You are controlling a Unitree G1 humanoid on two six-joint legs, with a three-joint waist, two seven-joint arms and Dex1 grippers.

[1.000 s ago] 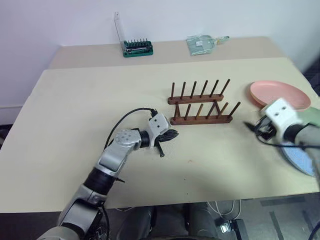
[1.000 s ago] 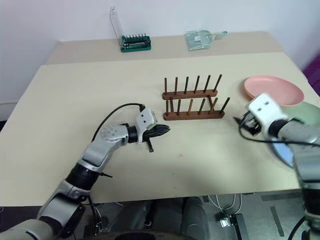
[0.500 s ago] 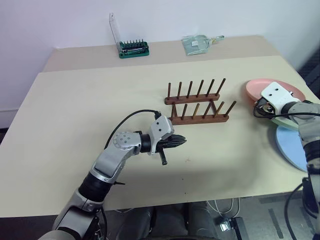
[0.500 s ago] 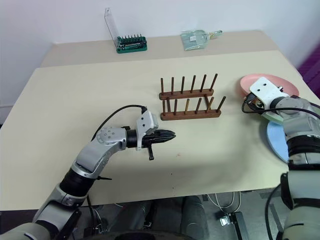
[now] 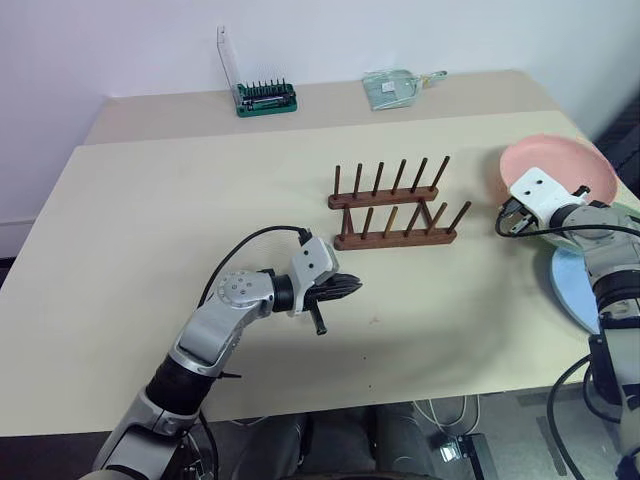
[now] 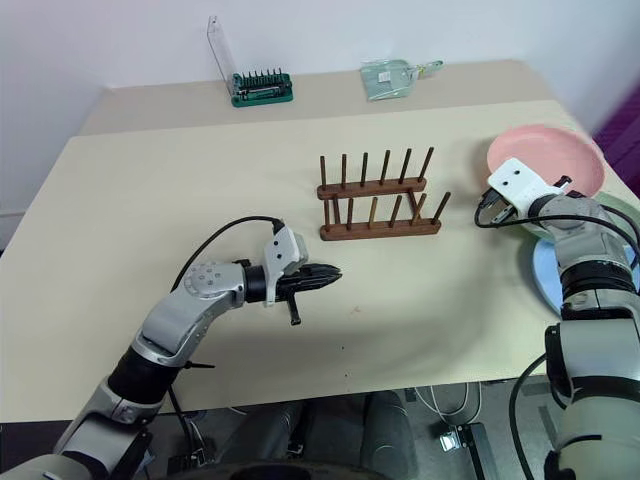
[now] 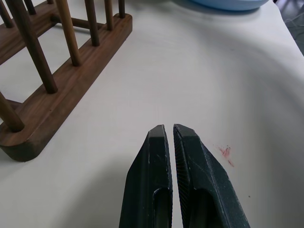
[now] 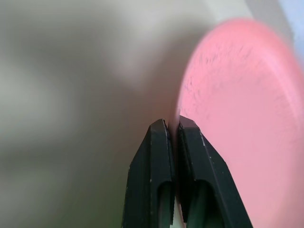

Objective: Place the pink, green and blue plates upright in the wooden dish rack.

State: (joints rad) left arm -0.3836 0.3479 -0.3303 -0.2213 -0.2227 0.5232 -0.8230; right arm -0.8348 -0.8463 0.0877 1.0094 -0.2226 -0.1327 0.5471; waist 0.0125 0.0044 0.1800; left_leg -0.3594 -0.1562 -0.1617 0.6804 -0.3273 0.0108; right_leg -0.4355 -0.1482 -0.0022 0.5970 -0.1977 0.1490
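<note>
One green plate [image 5: 628, 214] — mostly hidden

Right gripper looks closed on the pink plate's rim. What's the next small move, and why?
Probably lift the pink plate a little and start carrying it toward the wooden dish rack. The right gripper is shut on its near rim, the plate already tilts up, and every slot between the rack's pegs is free. The left gripper is shut, holding nothing.

Bare table [image 5: 180, 220] lies open around the wooden dish rack [image 5: 395, 210]; its slots stand unobstructed.
</note>
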